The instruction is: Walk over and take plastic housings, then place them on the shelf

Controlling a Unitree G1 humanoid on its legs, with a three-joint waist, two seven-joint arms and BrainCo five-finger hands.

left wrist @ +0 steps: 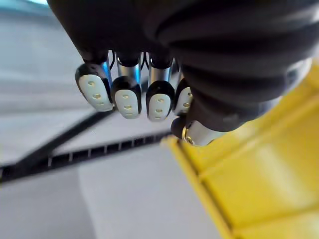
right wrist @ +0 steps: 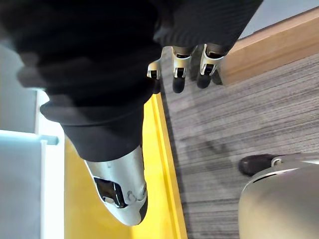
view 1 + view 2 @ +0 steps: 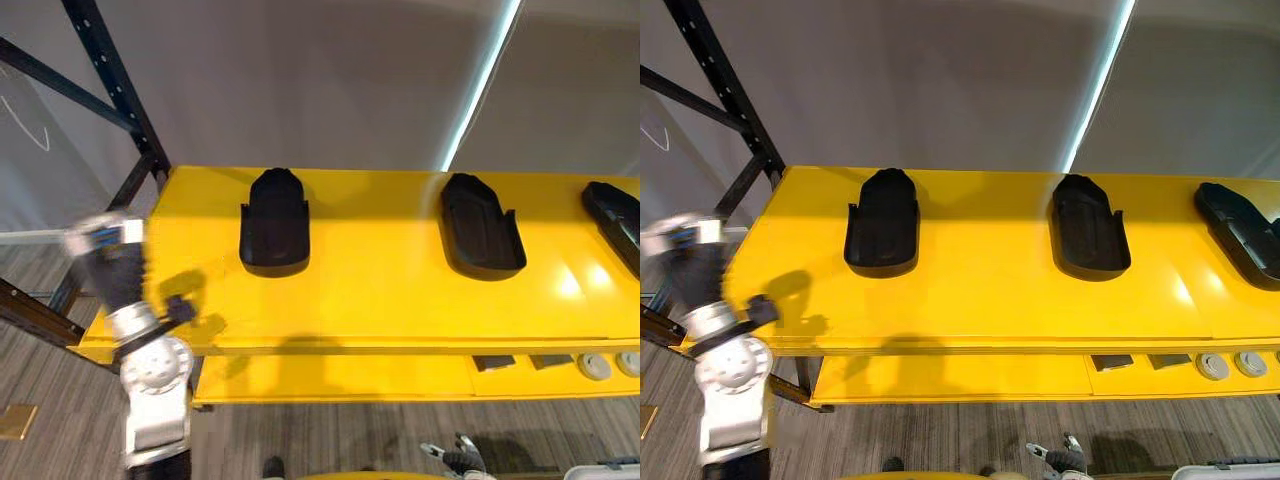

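— Which step is it on, do you reckon?

— From the left: the left hand [image 3: 118, 268] is up by the end of the yellow shelf [image 3: 380, 290], fingers curled in on nothing. Whether it touches the edge, I can't tell. To its right, the first housing [image 3: 275, 222] lies flat on the shelf top. The second housing [image 3: 482, 225] is well beyond that, and the third housing [image 3: 615, 215] is farthest from that hand. The right hand [image 3: 455, 458] hangs low before the shelf front, fingers loose and also empty.

— So the placing is finished?

— For these three, I'd say so, with both hands bare. Next it needs to draw that left arm back without knocking the black upright [image 3: 110, 70], then go for more. There's bare yellow between the housings.

— Anything unclear?

— The left hand is blurred from above. The third housing is cut off at the edge. Just beyond the right hand, on the lower level, sit small dark pieces [image 3: 494, 362] and white round pieces [image 3: 594, 366]; I can't say what they are.
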